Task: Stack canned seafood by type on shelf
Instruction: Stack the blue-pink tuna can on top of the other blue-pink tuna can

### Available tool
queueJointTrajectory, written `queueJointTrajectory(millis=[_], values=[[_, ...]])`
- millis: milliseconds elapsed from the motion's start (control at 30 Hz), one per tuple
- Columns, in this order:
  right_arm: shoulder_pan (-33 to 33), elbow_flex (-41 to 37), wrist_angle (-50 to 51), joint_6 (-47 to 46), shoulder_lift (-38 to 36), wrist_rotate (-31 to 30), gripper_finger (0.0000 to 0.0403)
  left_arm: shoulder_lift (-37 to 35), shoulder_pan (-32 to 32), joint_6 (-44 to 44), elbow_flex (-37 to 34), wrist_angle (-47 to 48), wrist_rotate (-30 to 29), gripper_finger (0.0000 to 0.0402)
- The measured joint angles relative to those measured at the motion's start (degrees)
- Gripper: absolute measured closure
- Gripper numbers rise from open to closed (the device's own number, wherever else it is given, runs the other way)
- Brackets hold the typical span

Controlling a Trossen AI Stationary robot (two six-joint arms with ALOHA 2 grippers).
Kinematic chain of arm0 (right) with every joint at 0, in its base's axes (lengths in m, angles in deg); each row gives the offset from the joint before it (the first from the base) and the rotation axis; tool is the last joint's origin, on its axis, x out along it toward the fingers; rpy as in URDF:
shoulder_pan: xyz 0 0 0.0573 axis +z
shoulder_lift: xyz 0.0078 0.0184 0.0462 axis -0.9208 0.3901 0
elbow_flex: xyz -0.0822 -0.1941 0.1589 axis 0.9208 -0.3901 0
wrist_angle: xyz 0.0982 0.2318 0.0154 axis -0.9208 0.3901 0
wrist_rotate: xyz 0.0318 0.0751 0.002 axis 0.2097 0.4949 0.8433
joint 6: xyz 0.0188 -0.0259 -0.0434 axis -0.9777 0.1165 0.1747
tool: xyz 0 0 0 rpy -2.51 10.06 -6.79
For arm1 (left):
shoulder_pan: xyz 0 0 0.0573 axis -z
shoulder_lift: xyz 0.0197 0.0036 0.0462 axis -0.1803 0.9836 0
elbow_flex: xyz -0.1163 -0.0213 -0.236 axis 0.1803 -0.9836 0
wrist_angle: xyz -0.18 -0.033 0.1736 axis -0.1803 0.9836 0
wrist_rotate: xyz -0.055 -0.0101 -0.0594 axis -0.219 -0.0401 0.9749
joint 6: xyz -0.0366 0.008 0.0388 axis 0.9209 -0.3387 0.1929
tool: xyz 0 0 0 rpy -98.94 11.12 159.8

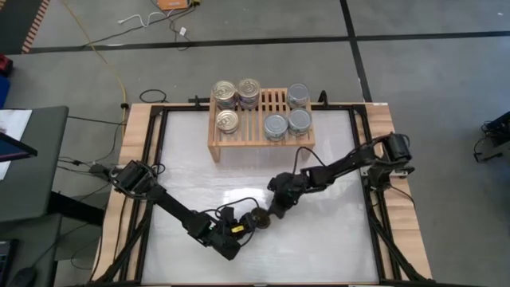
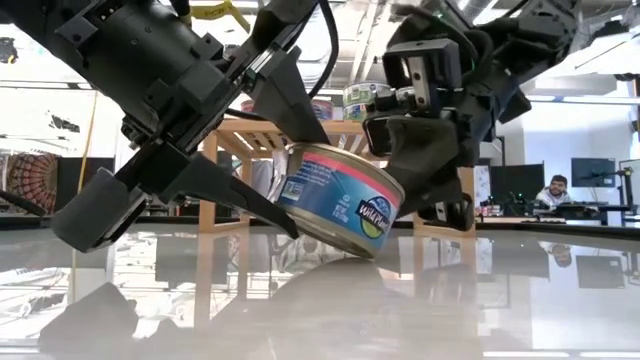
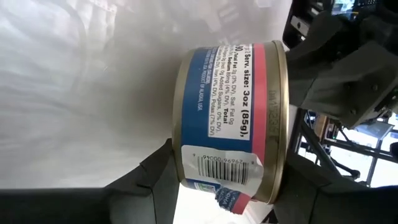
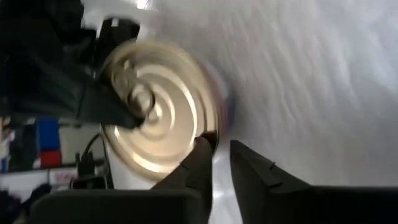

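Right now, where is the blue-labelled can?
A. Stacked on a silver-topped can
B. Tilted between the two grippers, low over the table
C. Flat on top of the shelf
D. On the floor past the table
B: the low view shows the can tilted between the left gripper and the right gripper, well short of the shelf.

You see one blue-and-pink labelled tin (image 2: 335, 200) tilted above the near-centre tabletop, its gold pull-ring top (image 4: 158, 112) facing right. On the light-wood slatted shelf (image 1: 260, 135) at the far centre, gold-topped tins (image 1: 237, 92) stand stacked at the far left, one gold tin (image 1: 227, 120) lies nearer, and silver-grey-topped tins (image 1: 288, 119) group at the right.
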Motion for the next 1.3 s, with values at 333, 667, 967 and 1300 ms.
queueJointTrajectory(millis=[333,667,967,1300], values=[[-3.9,-0.1,13.6,4.7,-0.5,9.1,0.0251,-0.1,0.1,-0.4,0.0,1.9,-2.7,0.0214],[1.7,-6.1,32.3,7.2,-15.5,-16.3,0.0239,-9.8,0.4,-6.9,-0.1,14.8,-7.0,0.0214],[5.7,-8.2,31.8,2.4,-21.5,-22.9,0.0239,-31.3,-5.4,-19.0,-0.1,35.3,-7.6,0.0214],[7.1,-8.2,23.1,-5.4,-16.3,-23.1,0.0239,-56.2,-24.9,-47.2,-0.1,41.0,-2.8,0.0214]])
